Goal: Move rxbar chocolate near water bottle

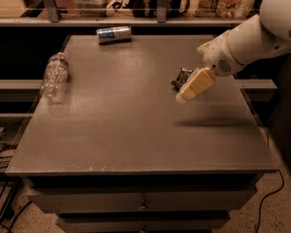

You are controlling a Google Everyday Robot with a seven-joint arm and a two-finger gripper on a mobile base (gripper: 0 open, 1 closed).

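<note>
Rxbar chocolate (182, 75), a small flat rectangular bar in a dark crinkled wrapper with pale print, lies on the right side of the grey, matte, faintly speckled bench (136, 135). It is partly hidden behind the robot's cream-coloured hand (194, 85). The hand hangs just over the bar's near edge, angled down and to the left from a smooth white arm. Whether it is open or closed I cannot tell, and it does not appear to have the bar lifted.

The clear, crumpled plastic water bottle (54, 75) lies on its side at the bench's left edge, well apart from the bar, with most of the bench top between them. By that layout the task looks barely begun: the grasp, the lift, the carry to the left and the set-down beside the bottle are all left to do.

A blue and silver drink can (113, 33) lies on its side at the far edge, out of that path. The thin wrapper would likely crumple and slide easily.
</note>
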